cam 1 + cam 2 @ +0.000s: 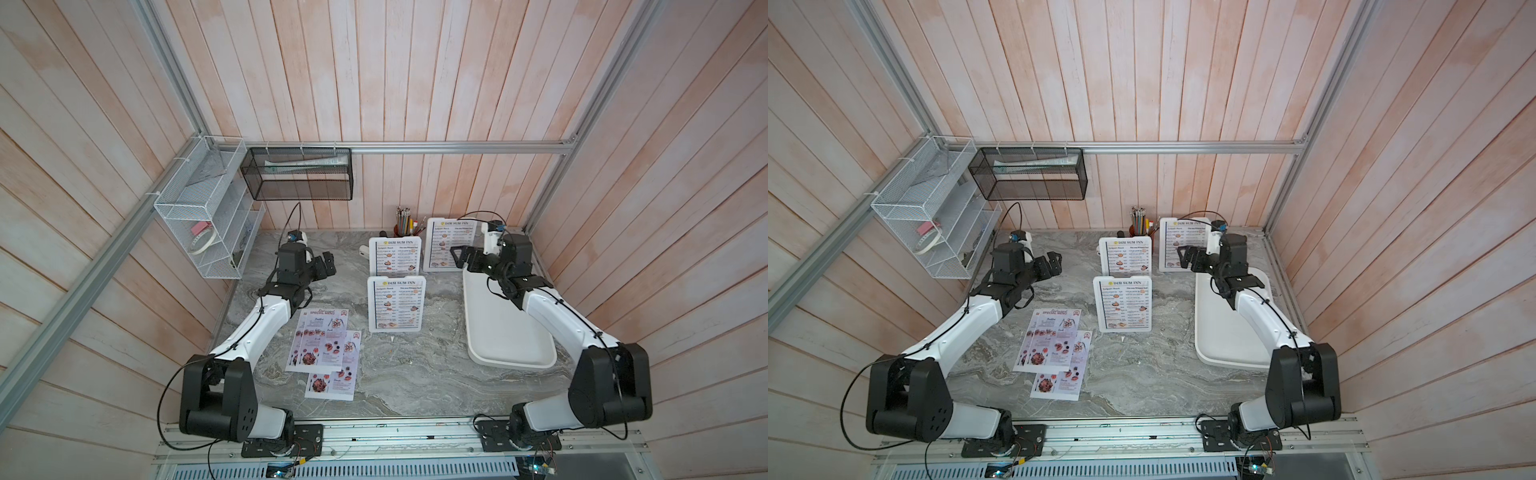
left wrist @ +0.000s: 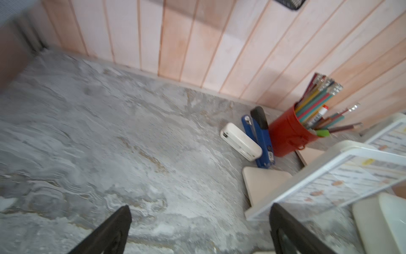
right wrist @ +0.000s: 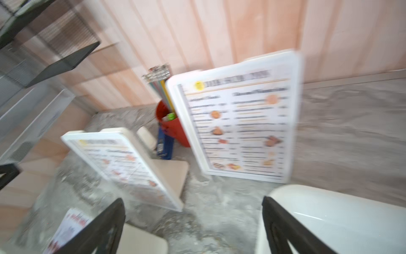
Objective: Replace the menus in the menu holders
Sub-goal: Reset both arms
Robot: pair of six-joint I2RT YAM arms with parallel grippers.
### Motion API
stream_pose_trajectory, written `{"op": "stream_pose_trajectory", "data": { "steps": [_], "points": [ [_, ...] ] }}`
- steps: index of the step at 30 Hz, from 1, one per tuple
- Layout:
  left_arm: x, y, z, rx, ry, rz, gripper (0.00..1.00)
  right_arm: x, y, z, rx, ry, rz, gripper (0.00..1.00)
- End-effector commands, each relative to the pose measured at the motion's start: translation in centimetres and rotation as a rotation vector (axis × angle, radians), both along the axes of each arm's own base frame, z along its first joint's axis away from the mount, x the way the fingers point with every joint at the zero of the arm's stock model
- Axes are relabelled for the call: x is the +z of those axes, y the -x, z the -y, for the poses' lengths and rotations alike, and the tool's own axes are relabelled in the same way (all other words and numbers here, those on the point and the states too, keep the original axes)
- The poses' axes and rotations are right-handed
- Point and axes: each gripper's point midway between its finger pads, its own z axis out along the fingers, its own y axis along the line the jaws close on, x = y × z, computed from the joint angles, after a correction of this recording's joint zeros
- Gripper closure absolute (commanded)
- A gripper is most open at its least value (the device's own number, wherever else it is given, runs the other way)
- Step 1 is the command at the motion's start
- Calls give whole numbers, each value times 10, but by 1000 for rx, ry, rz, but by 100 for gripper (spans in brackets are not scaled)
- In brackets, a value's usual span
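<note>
Empty left gripper and right gripper both wide open, menu holders upright, portrait, facing near edge of table, open marble between arms.

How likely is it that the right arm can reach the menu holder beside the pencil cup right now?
Probably yes. The right gripper hangs open just in front of that menu holder, nothing between them; the white tray lies under the arm, not in its way.

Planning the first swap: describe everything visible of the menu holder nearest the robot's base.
The nearest menu holder is a white plastic frame with rounded corners and a clear front, standing upright, tilted slightly back, on the grey marbled table. Inside is a Dim Sum Inn menu. Only the table touches it.
</note>
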Motion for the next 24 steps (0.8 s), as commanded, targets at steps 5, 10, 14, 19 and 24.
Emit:
{"op": "stream_pose_trajectory", "data": {
  "steps": [5,10,14,19,24],
  "points": [
    [-29,22,-61,81,-319,152,0,-42,34,94,-316,196,83,2],
    [-72,40,-84,114,-287,118,0,-63,62,105,-351,262,196,2],
    [-82,33,-72,59,-254,178,0,-70,80,128,-445,270,283,2],
    [-78,27,-65,31,-246,288,0,-81,83,131,-441,268,341,2],
    [-81,45,-65,41,-258,375,0,-78,74,125,-402,270,399,2]
  ]
}}
